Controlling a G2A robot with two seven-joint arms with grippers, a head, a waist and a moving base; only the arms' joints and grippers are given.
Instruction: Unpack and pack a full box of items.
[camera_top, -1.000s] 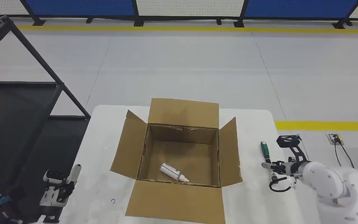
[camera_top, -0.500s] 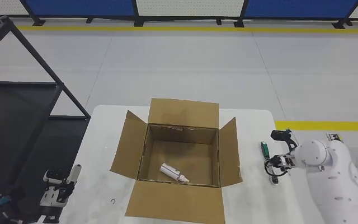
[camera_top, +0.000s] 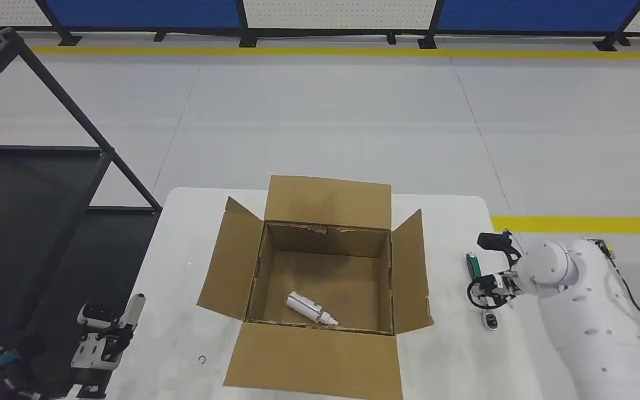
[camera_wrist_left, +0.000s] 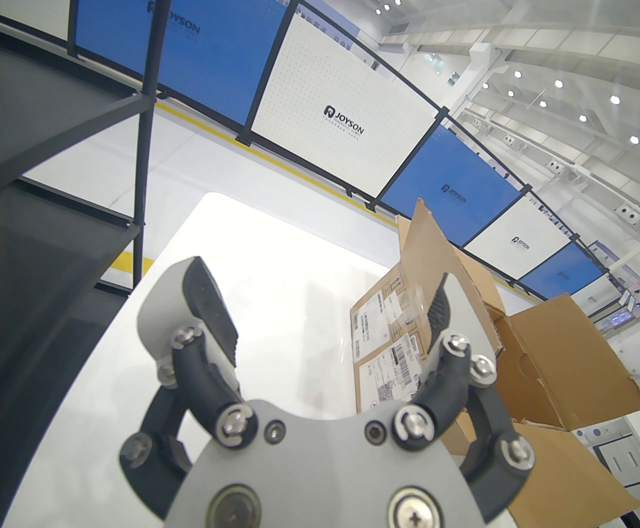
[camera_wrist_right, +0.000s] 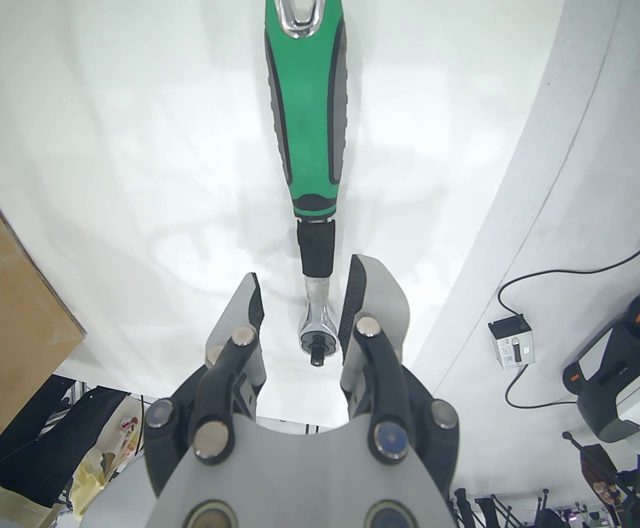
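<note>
Since your right gripper (camera_wrist_right: 305, 274) sits open with the steel head of the ratchet (camera_wrist_right: 306, 100) between the jaws, closer to one side, and its green handle running straight out ahead of them on the table (camera_wrist_right: 125, 150), you're lined up way better than the far-off, open left gripper (camera_wrist_left: 320, 280).

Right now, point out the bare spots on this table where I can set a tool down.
Free: the white table left of the open cardboard box, and the box floor behind the white bottle. Crowded: right of the box, where the right pincer straddles the green-handled ratchet.
</note>
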